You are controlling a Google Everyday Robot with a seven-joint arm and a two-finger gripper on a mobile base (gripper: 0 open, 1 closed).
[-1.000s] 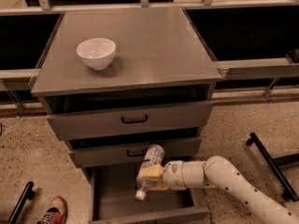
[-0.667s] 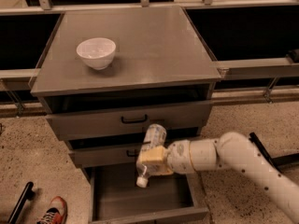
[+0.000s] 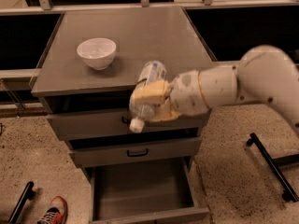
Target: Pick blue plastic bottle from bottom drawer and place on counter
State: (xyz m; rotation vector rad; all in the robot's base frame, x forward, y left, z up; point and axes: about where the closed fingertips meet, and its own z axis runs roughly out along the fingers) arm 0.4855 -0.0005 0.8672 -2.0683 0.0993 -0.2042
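A red and white shoe (image 3: 52, 209) lies on the speckled floor at the lower left, beside a black bar (image 3: 21, 202). On the left part of the grey bench (image 3: 154, 36) stands a white bowl (image 3: 96, 53), where it stood a moment ago. Below the bench, the bottom drawer (image 3: 140, 195) is pulled out and its tray is bare. The bottle (image 3: 152, 73) hangs in the air in front of the bench's front edge and the top drawer (image 3: 88, 122), tilted with its white cap down and to the left. A moment ago it was lower, before the middle drawer (image 3: 135, 152). The end effector (image 3: 148, 101) is clenched around the bottle's middle, its yellowish fingers (image 3: 150, 92) pressed against the label, and it has risen with the bottle to bench height. The white arm (image 3: 243, 83) reaches in from the right, higher than before. A black stand (image 3: 271, 164) rests on the floor at the far right
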